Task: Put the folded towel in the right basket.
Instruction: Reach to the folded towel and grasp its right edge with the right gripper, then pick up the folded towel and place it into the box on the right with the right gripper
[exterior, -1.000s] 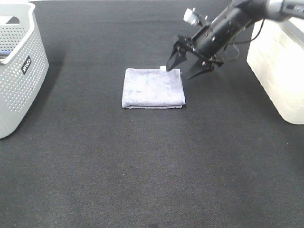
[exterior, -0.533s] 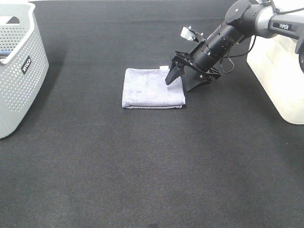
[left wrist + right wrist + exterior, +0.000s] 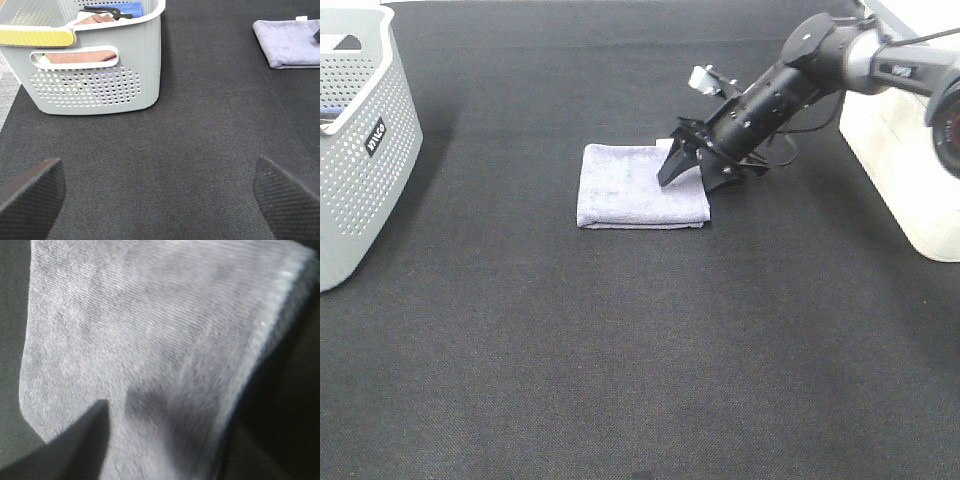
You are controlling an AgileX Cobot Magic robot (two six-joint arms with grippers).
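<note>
The folded towel [image 3: 635,187], pale lavender-grey, lies flat on the black mat at mid-table. My right gripper [image 3: 691,176] is open and low at the towel's right edge. One finger [image 3: 668,168] is over the cloth, the other [image 3: 720,178] on the mat just off the edge. The towel fills the right wrist view [image 3: 150,340]. It also shows in the left wrist view [image 3: 290,42]. The right basket [image 3: 910,170], a plain white bin, stands at the right edge. My left gripper [image 3: 160,200] is open and empty over bare mat; it does not show in the exterior high view.
A grey perforated basket [image 3: 360,150] with a black label stands at the far left; in the left wrist view [image 3: 95,75] it holds brown and blue cloths. The black mat [image 3: 640,350] covers the table.
My right gripper has moved down and left, from above the towel's back right corner to its right edge. One finger now lies over the cloth. The towel has not moved.
</note>
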